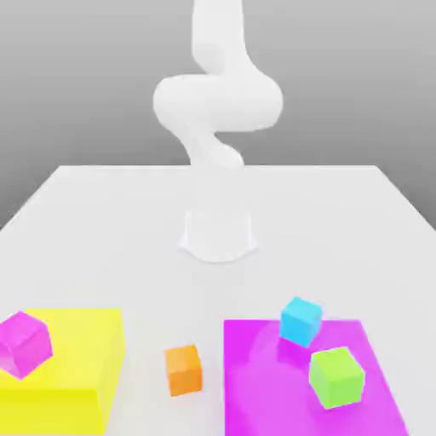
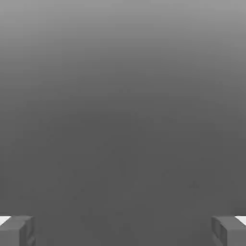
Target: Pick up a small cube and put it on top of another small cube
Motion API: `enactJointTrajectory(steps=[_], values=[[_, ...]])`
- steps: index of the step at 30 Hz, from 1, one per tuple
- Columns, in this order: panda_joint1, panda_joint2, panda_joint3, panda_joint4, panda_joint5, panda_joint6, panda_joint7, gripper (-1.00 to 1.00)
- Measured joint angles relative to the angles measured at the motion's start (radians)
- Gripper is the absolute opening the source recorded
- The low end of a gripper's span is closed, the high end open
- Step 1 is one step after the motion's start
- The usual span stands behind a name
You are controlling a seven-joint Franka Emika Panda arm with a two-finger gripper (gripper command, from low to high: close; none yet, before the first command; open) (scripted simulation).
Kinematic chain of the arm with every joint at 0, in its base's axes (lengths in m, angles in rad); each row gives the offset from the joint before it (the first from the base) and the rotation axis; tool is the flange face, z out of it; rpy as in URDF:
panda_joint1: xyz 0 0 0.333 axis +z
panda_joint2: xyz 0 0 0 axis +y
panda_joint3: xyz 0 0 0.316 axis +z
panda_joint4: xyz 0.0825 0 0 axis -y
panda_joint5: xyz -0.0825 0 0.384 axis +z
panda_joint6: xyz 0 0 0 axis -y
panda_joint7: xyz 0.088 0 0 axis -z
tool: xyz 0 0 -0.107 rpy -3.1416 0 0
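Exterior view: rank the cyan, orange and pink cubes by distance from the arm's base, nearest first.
From the arm's base:
1. cyan cube, on the magenta slab, exterior view's right.
2. orange cube, near centre, between slab and block.
3. pink cube, on the yellow block, far left.

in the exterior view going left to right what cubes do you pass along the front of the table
Small magenta-pink cube on the yellow block → small orange cube on the bare table → cyan cube → green cube, both on the flat magenta slab.

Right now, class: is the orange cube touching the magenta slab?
Apart. The exterior view shows bare white table between the orange cube and the magenta slab.
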Motion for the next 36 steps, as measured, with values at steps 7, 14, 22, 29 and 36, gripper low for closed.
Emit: enactJointTrajectory(steps=[7, 14, 22, 29, 36], values=[[0.052, 0.144, -0.062, -0.066, -0.084, 0.080, -0.256, 0.00], [0.101, 0.282, -0.140, -0.130, -0.143, 0.157, -0.524, 0.00], [0.157, 0.441, -0.239, -0.204, -0.169, 0.249, -0.859, 0.00], [0.199, 0.583, -0.314, -0.271, -0.136, 0.335, -1.192, 0.00], [0.225, 0.731, -0.350, -0.339, -0.023, 0.422, -1.582, 0.00]])
